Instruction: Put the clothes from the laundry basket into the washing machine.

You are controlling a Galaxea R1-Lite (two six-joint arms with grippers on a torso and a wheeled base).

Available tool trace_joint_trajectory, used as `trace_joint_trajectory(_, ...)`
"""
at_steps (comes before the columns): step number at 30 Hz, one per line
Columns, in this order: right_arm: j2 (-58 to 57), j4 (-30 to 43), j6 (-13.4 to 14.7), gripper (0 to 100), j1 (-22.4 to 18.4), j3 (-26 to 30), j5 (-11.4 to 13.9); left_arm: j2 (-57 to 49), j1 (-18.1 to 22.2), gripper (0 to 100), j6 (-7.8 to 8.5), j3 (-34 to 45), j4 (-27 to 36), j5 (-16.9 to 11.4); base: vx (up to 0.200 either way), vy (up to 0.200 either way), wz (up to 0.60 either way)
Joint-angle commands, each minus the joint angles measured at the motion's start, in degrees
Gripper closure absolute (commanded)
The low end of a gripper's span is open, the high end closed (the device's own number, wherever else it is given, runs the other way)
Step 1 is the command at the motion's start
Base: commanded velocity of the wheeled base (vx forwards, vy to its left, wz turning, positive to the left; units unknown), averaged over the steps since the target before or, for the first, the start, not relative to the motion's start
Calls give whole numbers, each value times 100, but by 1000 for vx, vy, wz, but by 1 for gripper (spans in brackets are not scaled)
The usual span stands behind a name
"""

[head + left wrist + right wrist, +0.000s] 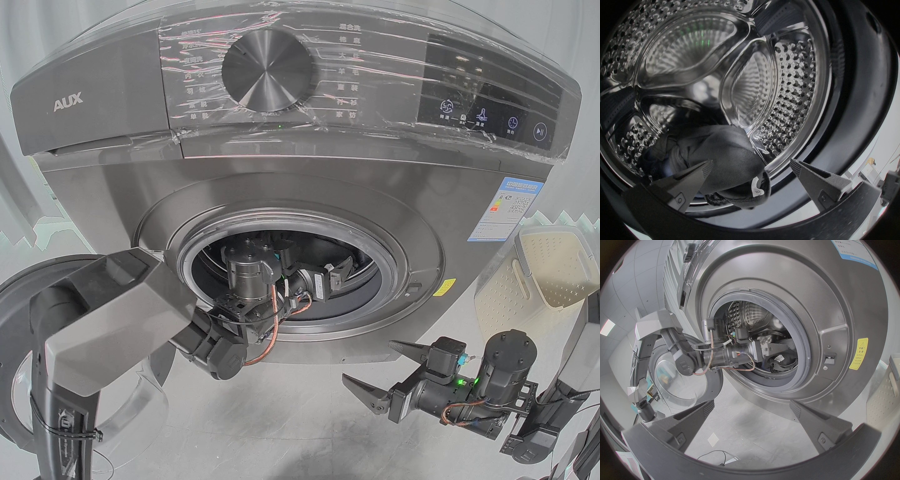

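Bright, even light; drum (pixel 693 47) glints; edges bend.

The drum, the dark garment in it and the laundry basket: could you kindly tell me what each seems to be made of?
Drum: polished metal, probably stainless steel; mirror-like reflections, punched holes.
Garment: soft dark fabric, matte; it folds and bunches, with a white sewn-in tag.
Laundry basket: cream plastic, likely; smooth moulded walls with rows of small holes.
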Motion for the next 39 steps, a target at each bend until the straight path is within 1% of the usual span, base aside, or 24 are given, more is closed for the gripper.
trace_joint_trajectory(1, 20, -12, 1, 0, -3, -2, 10, 712, 64, 0, -1, -442, 92, -11, 0, 0, 0)
trace_joint_trajectory(5, 38, -12, 1, 0, 6, -2, 10, 975, 90, 0, -1, -688, 136, 42, 0, 0, 0)
trace_joint_trajectory(8, 47, -21, 1, 0, 6, -2, 18, 1178, 161, 0, 25, -1084, 198, 68, 0, 0, 0)
trace_joint_trajectory(9, 38, -21, 1, 0, 6, -2, 18, 1213, 169, 100, 25, -1154, 207, 68, 0, 0, 0)
trace_joint_trajectory(12, 29, -30, 45, 0, 32, -2, 27, 1371, 292, 100, 25, -1567, 277, 68, 0, 0, 0)
trace_joint_trajectory(17, 47, -38, 36, 0, 41, -11, 27, 1503, 407, 100, 16, -1892, 347, 139, 0, 0, 0)
trace_joint_trajectory(20, 47, -38, 45, 0, 41, -11, 27, 1617, 451, 100, 8, -2253, 330, 358, 0, 0, 0)
trace_joint_trajectory(22, 55, -38, 45, 0, 41, -11, 27, 1749, 512, 100, -1, -2613, 294, 596, 0, 0, 0)
trace_joint_trajectory(24, 55, -38, 45, 0, 41, -11, 27, 1758, 512, 100, -1, -2648, 286, 613, 0, 0, 0)
trace_joint_trajectory(25, 55, -38, 45, 0, 49, -20, 18, 1960, 609, 100, -10, -3202, 251, 859, 0, 0, 0)
trace_joint_trajectory(29, 55, -38, 45, 0, 67, -20, 18, 2083, 732, 100, -10, -3720, 251, 1017, 0, 0, 0)
trace_joint_trajectory(34, 64, -38, 45, 0, 93, -11, 18, 2083, 767, 100, -19, -3808, 251, 1044, 0, 0, 0)
trace_joint_trajectory(36, 91, -47, 45, 0, 93, -11, 18, 2100, 793, 100, -10, -3800, 251, 1114, 0, 0, 0)
trace_joint_trajectory(39, 117, -47, 54, 0, 93, -11, 18, 2171, 793, 100, 8, -3756, 233, 1114, 0, 0, 0)
